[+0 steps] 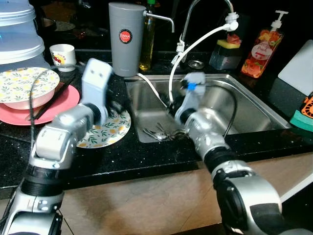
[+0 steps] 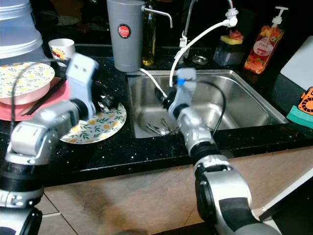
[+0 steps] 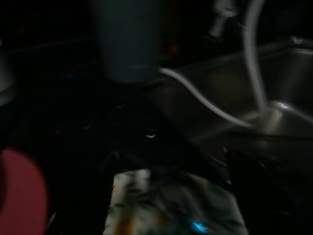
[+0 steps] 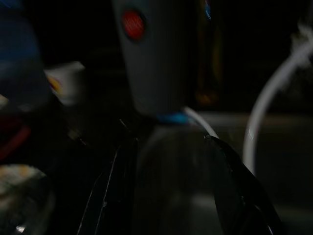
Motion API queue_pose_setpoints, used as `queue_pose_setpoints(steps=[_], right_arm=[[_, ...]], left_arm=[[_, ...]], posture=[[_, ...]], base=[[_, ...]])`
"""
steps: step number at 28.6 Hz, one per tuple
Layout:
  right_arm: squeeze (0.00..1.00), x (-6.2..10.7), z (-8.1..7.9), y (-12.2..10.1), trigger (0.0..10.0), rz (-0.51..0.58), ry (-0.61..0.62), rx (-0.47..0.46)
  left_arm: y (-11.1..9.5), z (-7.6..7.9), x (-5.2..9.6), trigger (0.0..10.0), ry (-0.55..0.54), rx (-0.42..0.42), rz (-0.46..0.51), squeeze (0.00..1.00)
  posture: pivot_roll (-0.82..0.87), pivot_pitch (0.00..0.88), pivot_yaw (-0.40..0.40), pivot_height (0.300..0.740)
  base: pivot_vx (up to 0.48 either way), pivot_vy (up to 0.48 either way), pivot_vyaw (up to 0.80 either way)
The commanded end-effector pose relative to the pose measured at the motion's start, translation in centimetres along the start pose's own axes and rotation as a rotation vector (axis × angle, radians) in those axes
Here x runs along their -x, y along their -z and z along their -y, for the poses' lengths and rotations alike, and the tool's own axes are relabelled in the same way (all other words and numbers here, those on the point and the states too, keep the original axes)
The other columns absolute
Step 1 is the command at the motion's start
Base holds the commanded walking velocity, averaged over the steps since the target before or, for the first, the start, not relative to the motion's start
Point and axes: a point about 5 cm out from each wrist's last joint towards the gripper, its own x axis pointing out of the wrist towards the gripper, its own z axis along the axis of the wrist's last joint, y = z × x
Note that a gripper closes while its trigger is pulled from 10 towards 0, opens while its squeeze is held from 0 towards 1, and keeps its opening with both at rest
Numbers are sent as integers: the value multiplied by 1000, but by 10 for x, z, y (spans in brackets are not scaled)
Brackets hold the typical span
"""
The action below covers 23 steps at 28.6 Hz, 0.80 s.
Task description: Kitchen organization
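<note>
A flat plate with a leaf-and-orange pattern [image 1: 105, 131] lies on the black counter just left of the steel sink [image 1: 247, 83]. My left gripper [image 1: 116, 105] hovers low over the plate's far edge; in the left wrist view the plate [image 3: 171, 205] shows between its spread fingers, so it is open. Above the sink, near the back left corner, my right gripper [image 1: 171, 105] is open and empty; its fingers [image 4: 117, 186] frame the sink wall. Several pieces of cutlery [image 1: 159, 133] lie on the sink floor below it.
A tall grey canister [image 1: 126, 39] stands behind the plate. A patterned bowl [image 1: 24, 88] sits on a pink plate [image 1: 61, 104] with chopsticks [image 1: 51, 100] at the left. A white hose [image 1: 195, 46] hangs into the sink. A soap bottle [image 1: 264, 49] stands behind the sink.
</note>
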Motion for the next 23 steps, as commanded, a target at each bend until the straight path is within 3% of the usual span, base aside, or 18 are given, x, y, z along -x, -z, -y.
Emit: queue_pose_setpoints(steps=[1,2,10,20,21,23], right_arm=[[0,-2,-3,-6,10000,22,-30,-9],[0,-1,-9,-13,10000,54,-91,-10],[0,9,-22,-11,10000,32,-244,4],[0,18,-26,-14,10000,12,-276,-20],[0,18,-27,-14,10000,10,-279,-19],[0,19,-30,-14,10000,5,-287,-18]], left_arm=[[8,-1,-3,10000,-25,18,-33,1000],[12,-3,-4,10000,-51,29,-55,1000],[31,4,-8,10000,-96,10,-209,1000],[47,19,-12,10000,-30,58,-298,1000],[49,19,-12,10000,-28,54,-306,39],[53,16,-12,10000,-43,9,-333,0]], posture=[[-22,85,-91,740],[-26,83,-88,740],[-31,76,-84,740],[-31,75,-84,740],[-28,78,-86,740],[-29,80,-85,740]], base=[[0,0,0],[0,0,0],[0,0,0],[0,0,0],[0,0,0],[0,0,0]])
